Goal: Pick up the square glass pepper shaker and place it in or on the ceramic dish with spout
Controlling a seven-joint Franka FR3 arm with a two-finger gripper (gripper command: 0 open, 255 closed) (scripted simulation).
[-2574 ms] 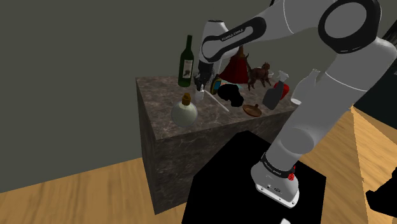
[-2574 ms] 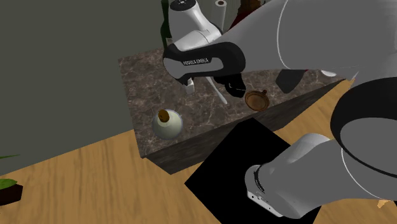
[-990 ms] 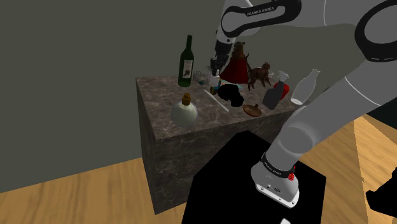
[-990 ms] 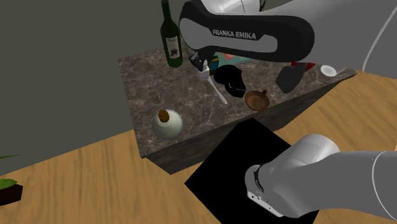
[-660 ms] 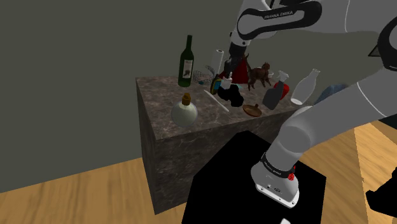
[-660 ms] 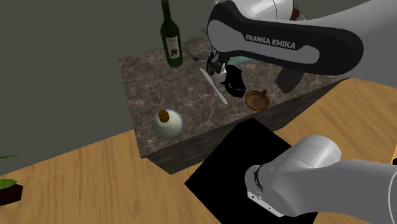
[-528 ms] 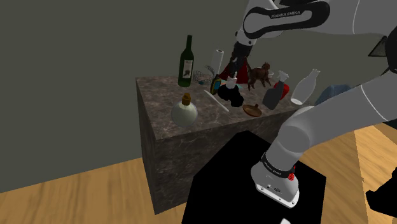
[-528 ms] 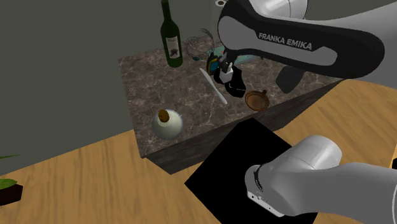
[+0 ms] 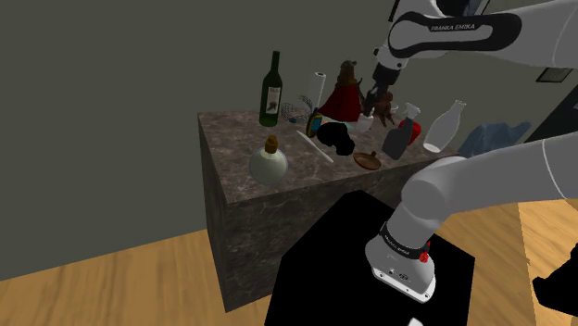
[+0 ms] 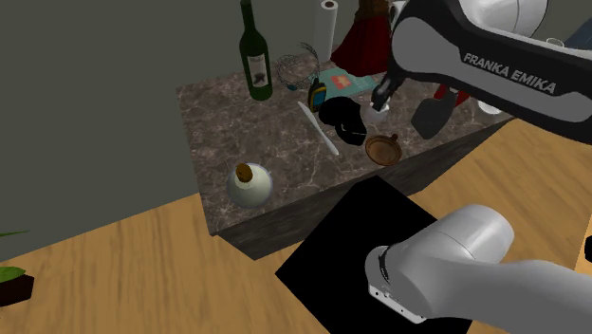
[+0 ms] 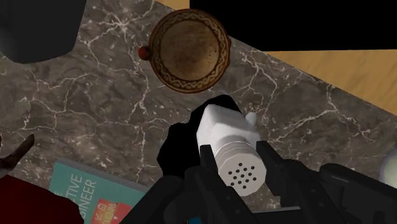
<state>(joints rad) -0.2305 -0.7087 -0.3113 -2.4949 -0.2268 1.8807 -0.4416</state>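
The pepper shaker (image 11: 228, 141) is drawn white, square-bodied, with a round perforated cap. My gripper (image 11: 236, 167) is shut on it, one black finger on each side. In the shoulder view the gripper (image 9: 370, 113) holds the shaker (image 9: 367, 121) in the air above the marble counter (image 9: 237, 162), a little above and behind the brown spouted dish (image 9: 368, 159). From the wrist, the dish (image 11: 189, 49) lies on the counter below and just ahead of the shaker, nothing in it. The second exterior view shows the gripper (image 10: 381, 102) above the dish (image 10: 382, 149).
On the counter stand a green wine bottle (image 9: 270, 91), a round corked white bottle (image 9: 270, 163), a black vessel (image 9: 338, 139), a white stick (image 9: 315, 146), a dark spray bottle (image 9: 397, 141), a clear bottle (image 9: 444, 128) and figurines. A teal book (image 11: 83, 188) lies behind.
The gripper has carried the shaker towards the shoulder view's right, from over the black vessel to above the brown dish. The objects on the counter have stayed put.
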